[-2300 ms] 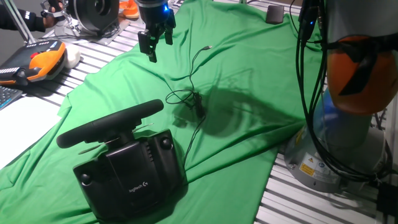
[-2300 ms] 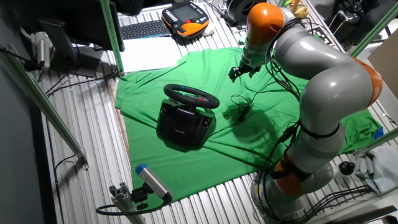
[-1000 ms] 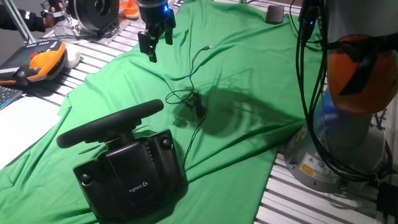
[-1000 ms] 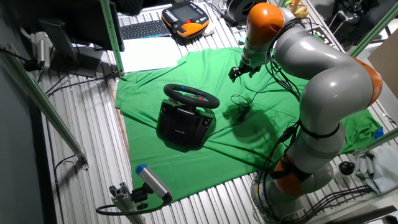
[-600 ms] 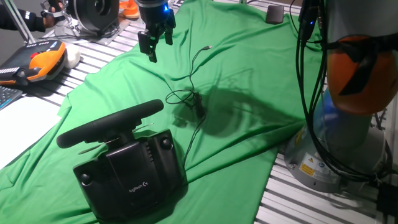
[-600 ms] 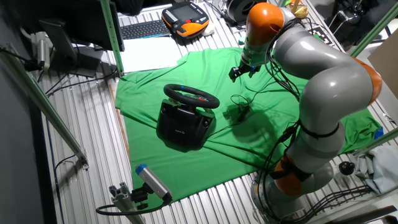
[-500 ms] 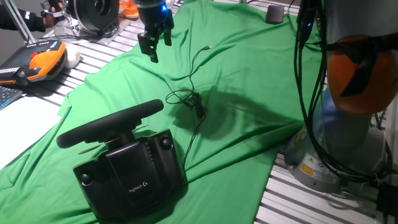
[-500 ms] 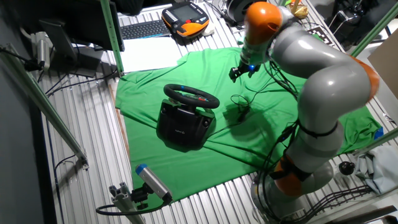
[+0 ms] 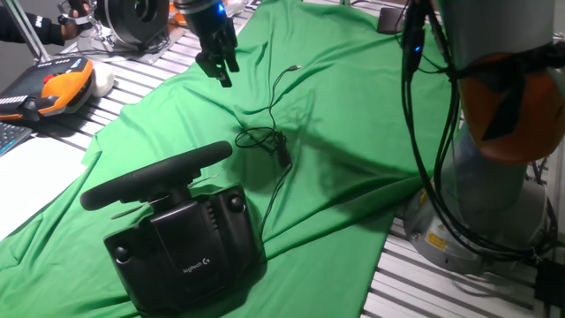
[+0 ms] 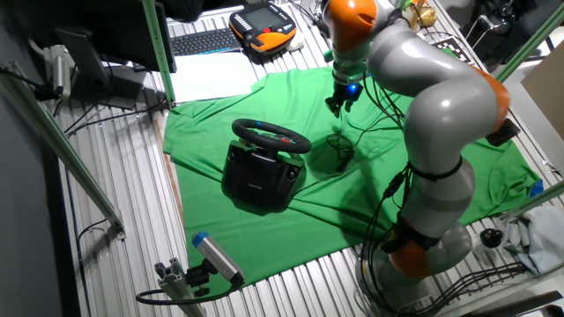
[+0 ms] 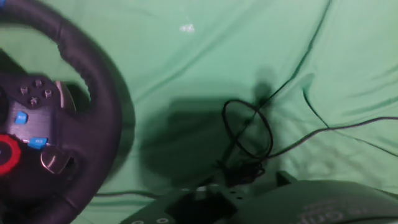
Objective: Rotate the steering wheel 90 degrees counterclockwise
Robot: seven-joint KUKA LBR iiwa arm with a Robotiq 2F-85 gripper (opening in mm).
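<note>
The steering wheel (image 9: 159, 175) is a black matte rim, edge-on in one fixed view, on a boxy black base (image 9: 190, 247) with a small white logo. It sits on the green cloth (image 9: 353, 97). The other fixed view shows the steering wheel (image 10: 270, 135) from above. In the hand view the steering wheel (image 11: 93, 87) fills the left side, with buttons on its hub. My gripper (image 9: 218, 67) hangs above the cloth behind the wheel, well apart from it, fingers spread with nothing between them. The other fixed view has the gripper (image 10: 339, 103) to the wheel's right.
A thin black cable with a coil (image 9: 269, 141) lies on the cloth to the right of the wheel. An orange-and-black pendant (image 9: 62, 88) and a round black-and-silver device (image 9: 132, 22) stand at the back left. The arm's base (image 9: 494, 185) rises at right.
The arm has swung, turning the gripper a little almost in place. The wheel and the cable have not moved.
</note>
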